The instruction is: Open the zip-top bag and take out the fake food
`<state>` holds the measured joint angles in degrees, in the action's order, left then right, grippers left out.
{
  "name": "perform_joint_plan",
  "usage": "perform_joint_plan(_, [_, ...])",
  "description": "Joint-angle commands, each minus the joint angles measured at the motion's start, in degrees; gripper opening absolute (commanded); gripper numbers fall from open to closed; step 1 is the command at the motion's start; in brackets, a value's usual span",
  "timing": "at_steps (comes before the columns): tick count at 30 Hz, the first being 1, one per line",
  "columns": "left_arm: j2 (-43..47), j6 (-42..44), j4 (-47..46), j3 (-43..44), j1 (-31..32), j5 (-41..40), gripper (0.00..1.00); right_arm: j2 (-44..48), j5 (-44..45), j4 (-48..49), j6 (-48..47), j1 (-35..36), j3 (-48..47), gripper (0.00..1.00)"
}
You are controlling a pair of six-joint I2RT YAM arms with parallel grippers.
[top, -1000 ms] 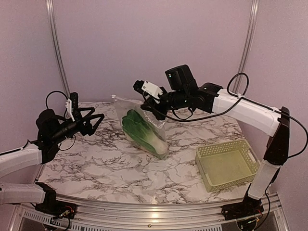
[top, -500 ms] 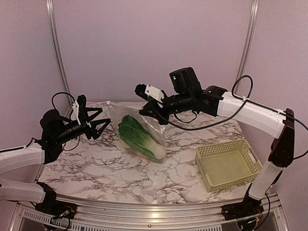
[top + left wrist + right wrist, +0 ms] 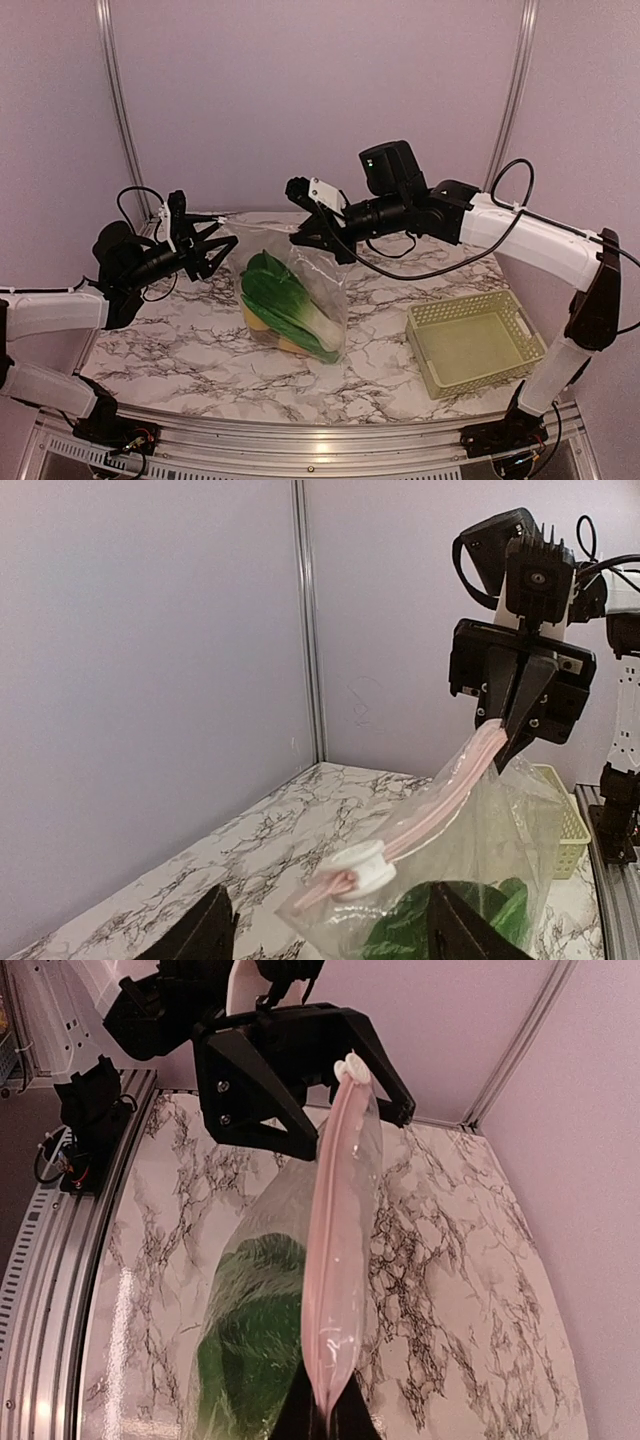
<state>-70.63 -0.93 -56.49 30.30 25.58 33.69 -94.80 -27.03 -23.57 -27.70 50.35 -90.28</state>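
Observation:
The clear zip-top bag (image 3: 295, 290) hangs above the marble table, holding green-white bok choy (image 3: 285, 310) and a yellow-orange piece low down. My right gripper (image 3: 320, 228) is shut on the end of its pink zipper strip (image 3: 335, 1290). My left gripper (image 3: 222, 245) is open just left of the bag's other top corner. In the left wrist view the white zipper slider (image 3: 360, 868) lies between my spread fingers (image 3: 195, 932), not touched. The bag (image 3: 470, 850) runs up to the right gripper (image 3: 512, 730). In the right wrist view the slider (image 3: 352, 1068) sits at the strip's far end.
A pale yellow-green lattice basket (image 3: 475, 342) stands on the table at the right, with nothing in it that I can see. The marble table (image 3: 180, 330) ends at a metal rail in front. Purple walls and two upright metal posts close off the back.
The left gripper has moved right, up to the bag's slider corner. The right gripper has shifted slightly toward the front, and the bag now hangs more upright with yellow food showing.

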Motion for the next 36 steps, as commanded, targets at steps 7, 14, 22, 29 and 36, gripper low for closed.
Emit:
perform_joint_plan(7, [-1.0,-3.9,-4.5,3.3,0.4,4.9,0.19,2.1,-4.1,4.4,0.7,-1.5,-0.6,0.00])
perform_joint_plan(14, [1.4,-2.7,-2.0,2.7,0.4,4.3,0.01,2.1,-9.6,6.6,3.4,-5.7,-1.3,0.00])
perform_joint_plan(22, [2.2,-4.3,3.9,5.6,0.6,4.4,0.00,-0.4,-5.5,4.6,3.1,-5.2,-5.3,0.50])
perform_joint_plan(29, [2.4,-4.4,11.8,9.8,1.8,3.8,0.00,-5.8,-0.8,-0.4,-0.2,0.3,-15.5,0.51])
perform_joint_plan(36, [2.2,-3.9,15.8,11.7,2.7,3.4,0.00,-12.2,1.6,-3.2,-0.7,3.7,-24.2,0.51])
